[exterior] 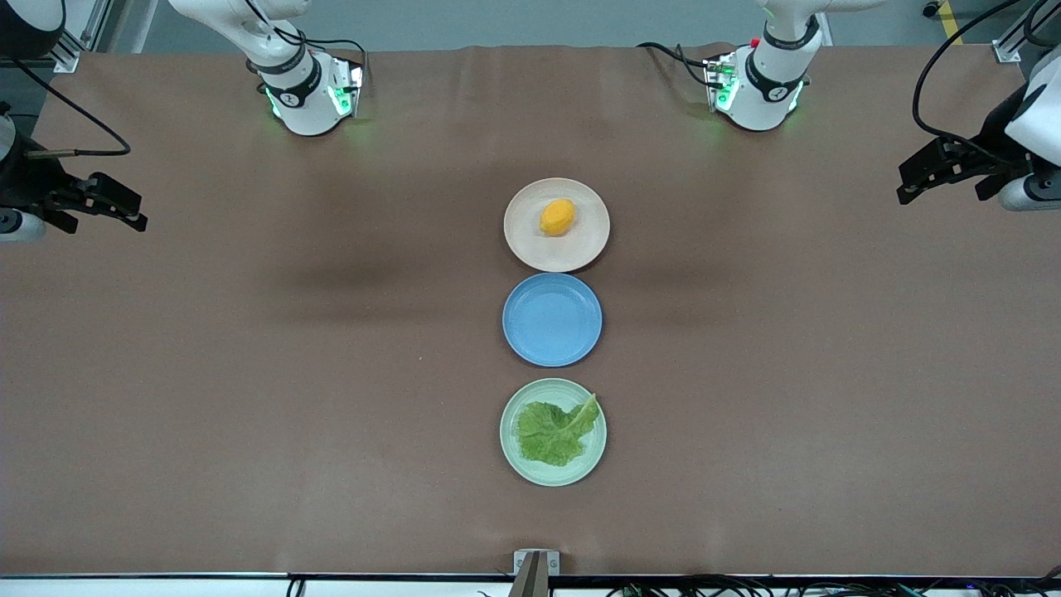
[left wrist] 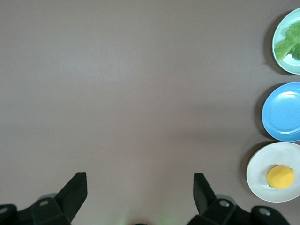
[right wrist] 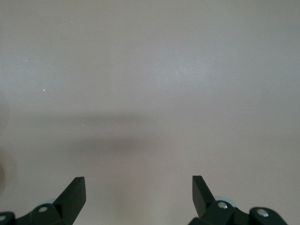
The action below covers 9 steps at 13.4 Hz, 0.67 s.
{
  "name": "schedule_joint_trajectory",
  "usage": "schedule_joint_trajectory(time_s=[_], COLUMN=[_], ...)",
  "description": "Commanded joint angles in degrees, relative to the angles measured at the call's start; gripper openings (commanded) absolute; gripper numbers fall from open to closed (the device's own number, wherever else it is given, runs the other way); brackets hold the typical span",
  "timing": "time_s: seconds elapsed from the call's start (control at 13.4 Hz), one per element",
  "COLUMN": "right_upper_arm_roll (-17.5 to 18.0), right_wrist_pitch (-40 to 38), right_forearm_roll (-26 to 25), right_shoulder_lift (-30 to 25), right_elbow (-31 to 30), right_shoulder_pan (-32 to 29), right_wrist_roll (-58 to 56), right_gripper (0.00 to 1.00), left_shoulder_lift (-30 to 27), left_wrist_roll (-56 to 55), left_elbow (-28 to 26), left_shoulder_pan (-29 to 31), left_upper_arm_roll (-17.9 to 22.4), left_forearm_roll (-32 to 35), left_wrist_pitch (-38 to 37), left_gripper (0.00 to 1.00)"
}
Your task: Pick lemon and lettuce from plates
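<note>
The yellow-orange lemon [exterior: 557,217] lies on the beige-pink plate [exterior: 527,245], the plate farthest from the front camera in a row at the table's middle. The green lettuce [exterior: 554,431] lies on the mint plate [exterior: 511,454], the nearest one. My left gripper [exterior: 905,186] is open and empty over the left arm's end of the table. Its wrist view [left wrist: 139,180] shows the lemon [left wrist: 280,176], the beige-pink plate [left wrist: 259,172], the lettuce [left wrist: 288,42] and the mint plate [left wrist: 293,66] at its edge. My right gripper [exterior: 137,211] is open and empty over the right arm's end; its wrist view [right wrist: 138,183] shows only bare brown tabletop.
An empty blue plate [exterior: 552,320] sits between the two plates; it also shows in the left wrist view [left wrist: 283,111]. The brown table cover [exterior: 290,373] runs wide on both sides of the plate row. A small metal bracket [exterior: 535,564] sits at the table's near edge.
</note>
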Motion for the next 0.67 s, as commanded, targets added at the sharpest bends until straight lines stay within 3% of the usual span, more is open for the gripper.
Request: schedule_joint_trajectory(time_s=[0.0,0.6], right_upper_arm_roll=[0.63,0.72], right_wrist_pitch=[0.05,0.22], right_forearm_roll=[0.46,1.78], right_shoulder_lift=[-1.24,-1.24], right_elbow=[-1.64,-1.20], right_shoulder_pan=[-0.44,0.09], right_wrist_roll=[0.93,0.75], right_gripper=[1.00,1.00], left_shoulder_lift=[0.39,2.32], left_wrist_roll=[0.34,0.78], left_elbow=[0.70,3.33], left_shoulder_pan=[0.23,0.23], left_upper_arm_roll=[-0.24,-0.32], left_forearm_roll=[-0.27,-0.18], left_wrist_pitch=[0.05,0.23], left_gripper=[1.00,1.00])
